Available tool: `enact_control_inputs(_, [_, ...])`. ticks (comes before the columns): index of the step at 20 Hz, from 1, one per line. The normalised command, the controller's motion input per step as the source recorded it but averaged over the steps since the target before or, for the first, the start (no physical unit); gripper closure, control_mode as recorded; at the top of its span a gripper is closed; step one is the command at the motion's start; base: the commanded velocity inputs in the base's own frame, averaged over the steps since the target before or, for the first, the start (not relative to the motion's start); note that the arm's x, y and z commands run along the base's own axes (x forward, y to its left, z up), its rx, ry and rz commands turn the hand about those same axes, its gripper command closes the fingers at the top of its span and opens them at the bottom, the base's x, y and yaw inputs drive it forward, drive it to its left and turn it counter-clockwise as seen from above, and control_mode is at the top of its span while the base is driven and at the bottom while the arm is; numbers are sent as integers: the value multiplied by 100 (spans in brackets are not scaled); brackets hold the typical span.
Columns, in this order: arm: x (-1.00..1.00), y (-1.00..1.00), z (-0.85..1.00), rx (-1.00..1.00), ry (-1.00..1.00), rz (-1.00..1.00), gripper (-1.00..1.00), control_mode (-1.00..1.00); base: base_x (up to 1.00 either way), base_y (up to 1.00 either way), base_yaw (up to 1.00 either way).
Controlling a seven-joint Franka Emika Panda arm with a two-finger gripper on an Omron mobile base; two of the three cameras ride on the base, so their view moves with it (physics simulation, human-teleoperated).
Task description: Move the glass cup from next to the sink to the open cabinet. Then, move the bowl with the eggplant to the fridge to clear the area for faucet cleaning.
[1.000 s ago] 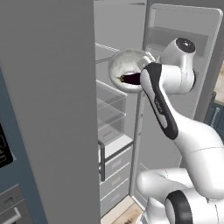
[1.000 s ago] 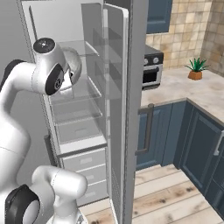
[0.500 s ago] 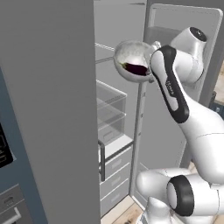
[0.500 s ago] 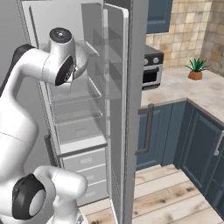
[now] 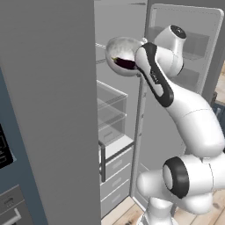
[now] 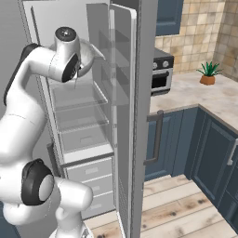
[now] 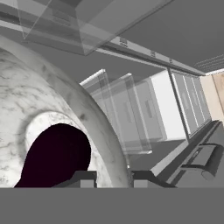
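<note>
Gripper [image 7: 113,177] pinches the rim of the marbled grey bowl [image 5: 119,53], dark eggplant [image 7: 54,155] inside, before the fridge [image 6: 83,130].

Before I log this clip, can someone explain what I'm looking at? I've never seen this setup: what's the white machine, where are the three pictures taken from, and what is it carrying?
The white machine is a robot arm on a driving base, in a rendered kitchen. Two cameras ride on the base behind the arm, one to its left and one to its right; the third sits on the hand and looks along the tool.

The arm is reaching into an open fridge with glass shelves and drawers. The tool grips the rim of a marbled bowl, held tilted near the upper shelves. The dark thing inside is the eggplant. Beyond the fridge, the right base view shows a counter with a potted plant.
</note>
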Motion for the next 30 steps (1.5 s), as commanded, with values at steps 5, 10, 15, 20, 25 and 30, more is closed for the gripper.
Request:
enact_control_inputs(5, [49,2,68,1,12,0,100,-100,0,0,0])
enact_control_inputs(10, [-3,0,-62,-1,14,0,100,-100,0,0,0])
enact_control_inputs(15, [-32,0,-95,0,9,0,100,-100,0,0,0])
enact_control_inputs(20, [-6,20,-86,-1,2,0,100,-100,0,0,0])
enact_control_inputs(25, [30,16,-60,-3,0,0,100,-100,0,0,0])
enact_control_inputs(30, [98,2,-8,0,0,-1,100,-100,0,0,0])
